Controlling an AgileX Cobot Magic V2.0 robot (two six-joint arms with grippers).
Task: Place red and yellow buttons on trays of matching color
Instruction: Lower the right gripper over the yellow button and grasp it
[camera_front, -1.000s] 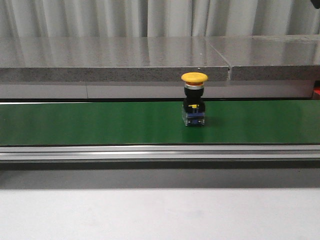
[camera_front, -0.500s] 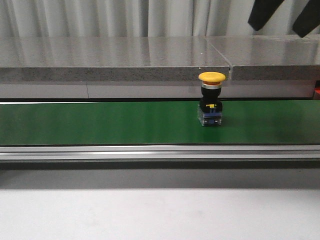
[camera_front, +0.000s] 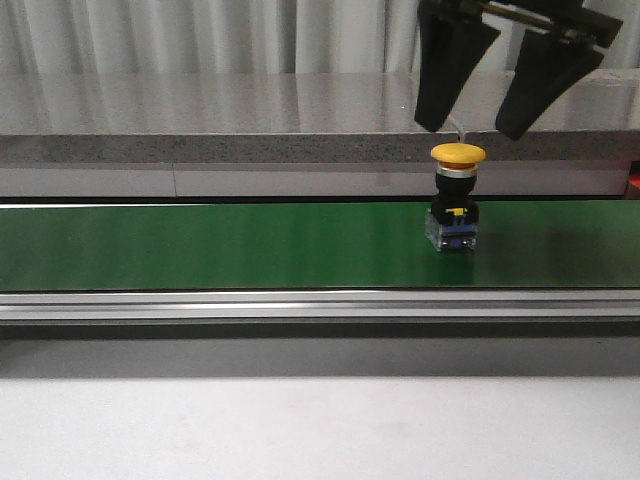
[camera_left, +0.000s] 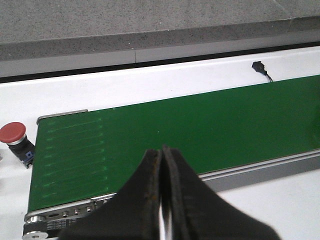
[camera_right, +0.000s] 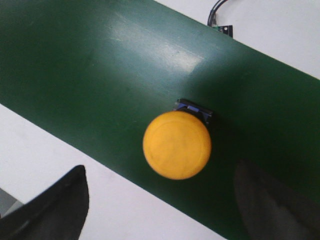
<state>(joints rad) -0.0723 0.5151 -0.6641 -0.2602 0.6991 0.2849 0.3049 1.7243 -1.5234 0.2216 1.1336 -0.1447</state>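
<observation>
Right claw (camera_front: 483, 128) spread wide just above yellow button (camera_front: 457, 154), mid-belt (camera_front: 200, 245).

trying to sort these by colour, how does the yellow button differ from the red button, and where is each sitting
The yellow button has a yellow cap and stands upright on the green belt, under the open right gripper. The red button has a red cap and sits off the belt's end on the white surface, with no gripper over it. Both have rounded mushroom caps on dark bodies.
</observation>
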